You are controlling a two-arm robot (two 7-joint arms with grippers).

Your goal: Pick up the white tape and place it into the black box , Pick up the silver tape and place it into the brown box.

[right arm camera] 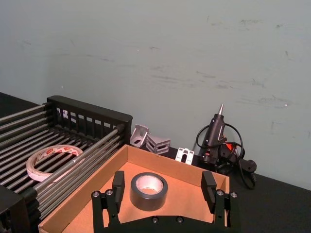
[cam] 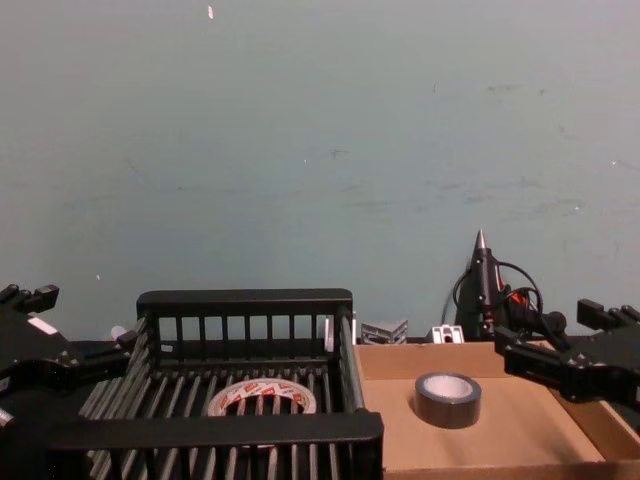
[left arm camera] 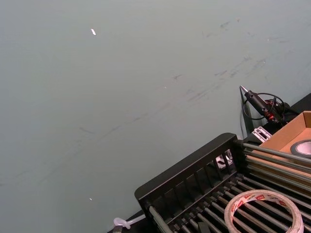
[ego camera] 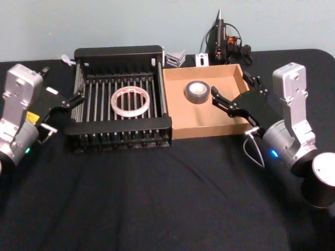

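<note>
Lying flat on the slatted floor of the black box [ego camera: 121, 137], the white tape [ego camera: 131, 101] sits well clear of the left pincer [ego camera: 67, 103], which hangs just outside that box's left wall with its fingers spread, nothing between them. The box's barred side stands between that pincer and the roll. On the other side, the right pincer [ego camera: 235, 99] reaches over the right wall of the brown box [ego camera: 209, 127], jaws wide and empty, with the silver tape [ego camera: 197, 91] resting on the cardboard floor just ahead of its fingertips and apart from them. In the right wrist view the roll [right arm camera: 148, 191] lies between the two open fingers [right arm camera: 118, 181] but farther out. The two boxes stand side by side, touching, on the black bench [ego camera: 157, 198]. Behind the brown box, against the wall, stand a black glue gun [ego camera: 219, 36] with its cord, and what look like small grey metal brackets [ego camera: 175, 57], too small to tell surely.
</note>
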